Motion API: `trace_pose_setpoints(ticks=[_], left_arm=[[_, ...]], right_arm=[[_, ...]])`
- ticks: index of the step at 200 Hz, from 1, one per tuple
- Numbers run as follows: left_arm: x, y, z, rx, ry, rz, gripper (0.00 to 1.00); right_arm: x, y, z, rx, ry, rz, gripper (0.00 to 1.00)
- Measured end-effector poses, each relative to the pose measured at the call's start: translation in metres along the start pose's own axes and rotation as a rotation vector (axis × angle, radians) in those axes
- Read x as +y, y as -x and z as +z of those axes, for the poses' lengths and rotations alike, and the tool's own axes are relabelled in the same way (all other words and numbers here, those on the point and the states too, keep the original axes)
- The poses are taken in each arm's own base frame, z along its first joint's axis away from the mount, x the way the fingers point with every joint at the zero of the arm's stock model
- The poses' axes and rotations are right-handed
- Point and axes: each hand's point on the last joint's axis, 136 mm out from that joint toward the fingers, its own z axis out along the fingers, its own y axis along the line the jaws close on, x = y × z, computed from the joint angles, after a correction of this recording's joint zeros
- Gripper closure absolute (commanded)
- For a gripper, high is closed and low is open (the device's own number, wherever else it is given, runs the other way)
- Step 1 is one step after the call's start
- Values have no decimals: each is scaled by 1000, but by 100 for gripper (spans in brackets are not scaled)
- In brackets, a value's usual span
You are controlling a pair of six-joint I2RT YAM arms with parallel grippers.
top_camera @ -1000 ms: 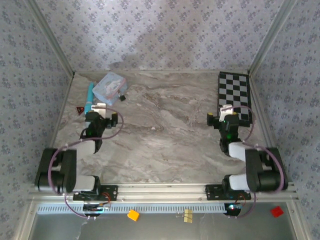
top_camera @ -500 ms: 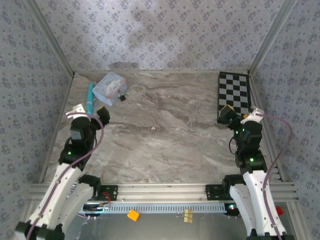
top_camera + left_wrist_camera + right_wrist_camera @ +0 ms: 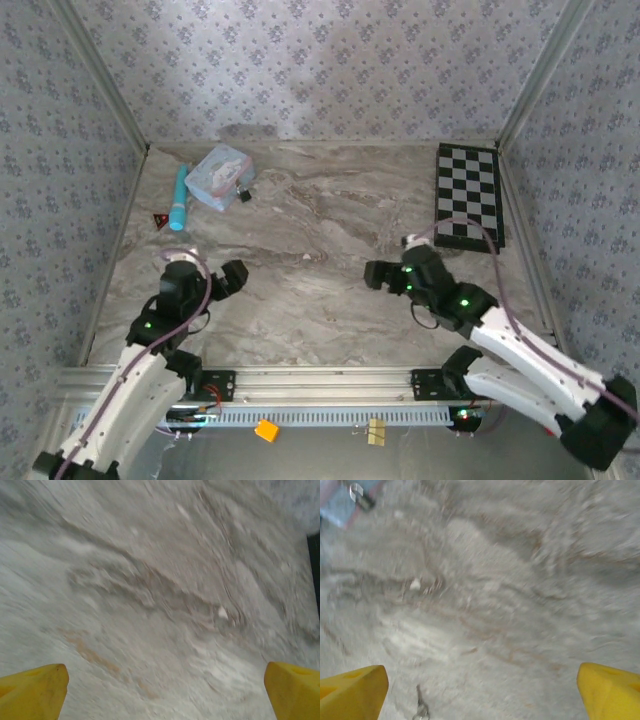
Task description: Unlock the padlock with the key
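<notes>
My left gripper [image 3: 218,282] hovers spread wide and empty over bare marble, near left. The padlock [image 3: 242,196] lies well beyond it, just beside the light-blue tin [image 3: 220,177]. My right gripper [image 3: 383,273], also spread and empty, is right of centre, well apart from the padlock. Its wrist view is blurred: the padlock [image 3: 359,493] smears at top left, and a small key [image 3: 420,707] lies by the bottom edge.

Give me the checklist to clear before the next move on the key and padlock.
1. The left claw is open and empty: ok.
2. The right claw is open and empty: ok.
3. The key is in sight, lying on the table just ahead of the right claw: ok.
4. The padlock is in sight, by the light-blue tin at far left: ok.
5. The key's exact lie for a pinch: cannot tell, too blurred.
</notes>
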Motion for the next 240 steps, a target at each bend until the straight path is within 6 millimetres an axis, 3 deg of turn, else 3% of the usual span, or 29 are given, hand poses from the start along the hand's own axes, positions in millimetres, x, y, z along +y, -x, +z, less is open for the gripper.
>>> trace_pose_setpoints(ticks=[18, 38, 90, 137, 189, 240], left_arm=[[-8, -22, 11, 69, -37, 14, 0], [-16, -35, 16, 112, -54, 30, 0], [-29, -30, 19, 74, -94, 2, 0], [-34, -33, 22, 72, -113, -9, 0], [-38, -33, 24, 71, -124, -19, 0], [-36, -34, 28, 70, -107, -20, 0]], right_arm=[[26, -25, 15, 80, 3, -58, 2], [41, -52, 32, 162, -13, -90, 5], [51, -105, 65, 318, -52, -82, 14], [68, -128, 79, 395, -9, -50, 30], [81, -133, 86, 445, 7, -53, 55], [76, -147, 93, 498, -27, -62, 57]])
